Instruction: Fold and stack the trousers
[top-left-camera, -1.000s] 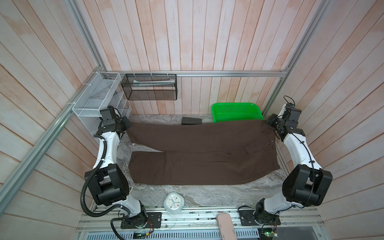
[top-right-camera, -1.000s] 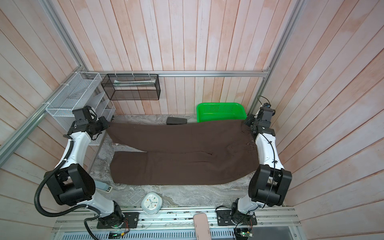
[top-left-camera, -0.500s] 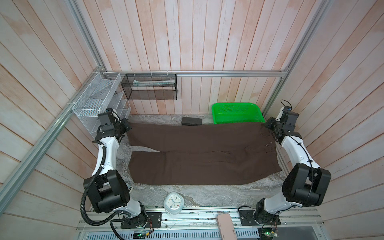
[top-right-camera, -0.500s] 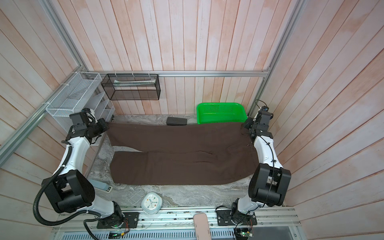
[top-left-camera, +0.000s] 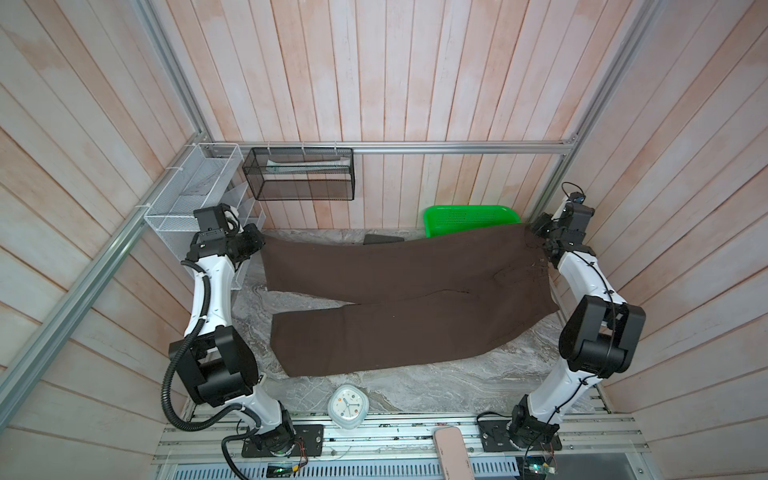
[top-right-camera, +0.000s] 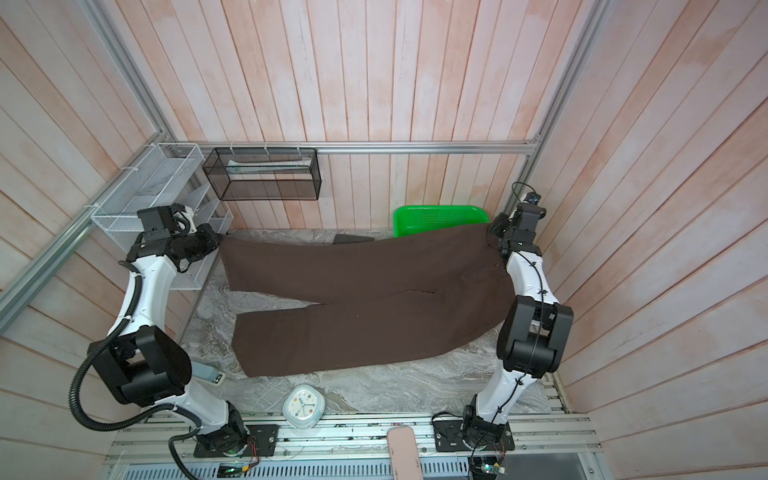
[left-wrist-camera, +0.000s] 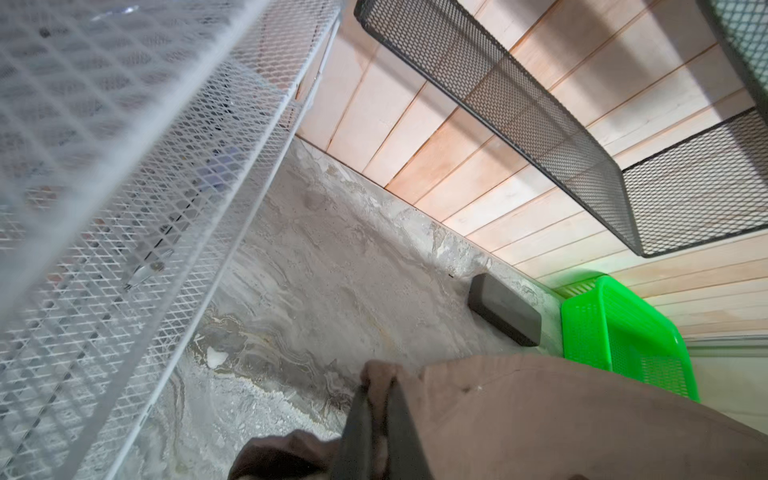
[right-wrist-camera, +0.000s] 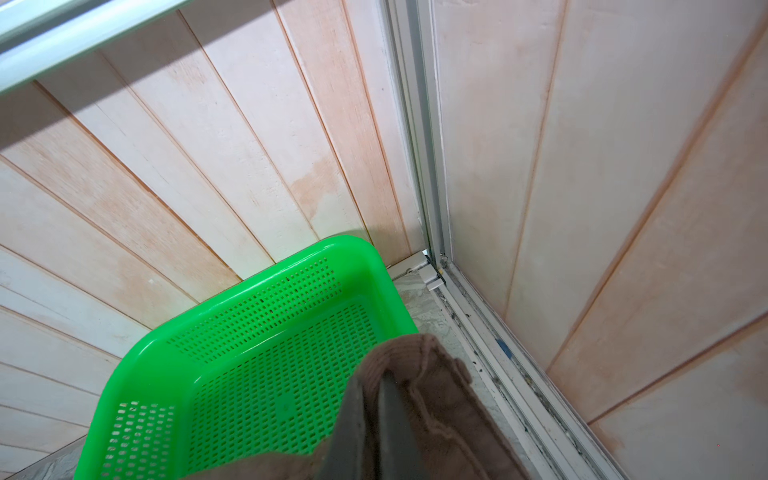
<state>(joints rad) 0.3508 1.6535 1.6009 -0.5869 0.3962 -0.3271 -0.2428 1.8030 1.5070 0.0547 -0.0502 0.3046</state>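
The left pincer (top-left-camera: 258, 244) is clamped narrow on a hem corner of the trousers (top-left-camera: 395, 320), at about 10 o'clock on the worktop (top-left-camera: 457, 386). The left wrist view shows brown cloth bunched between its dark fingers (left-wrist-camera: 358, 428). The right pincer (top-left-camera: 536, 232) is pinched just as tight on the waistband corner at about 2 o'clock, and its wrist view shows a thick fold of cloth caught at the tips.

Between the two grips the far edge of the garment is stretched, sagging a little in the middle. The long axis therefore runs from 9 to 3 o'clock, with the leg ends toward 9 and the waist toward 3. The far leg slopes down from that held edge. The near leg lies flat on the worktop toward 6 o'clock, with a wedge of bare marble showing between the two legs at the 9 o'clock end.

Just beyond the held edge, toward 12 o'clock, sit the dark grey case (top-left-camera: 382, 240) and the green basket (top-left-camera: 465, 214). In both top views the cloth covers the basket's front rim.

As I judge it, the lengthwise fold is under way. The held edge should travel toward 6 o'clock and land on the near leg's outer edge. Each arm has its own end, so neither is nearer. The two need to move evenly so the edge comes down parallel to the long axis.
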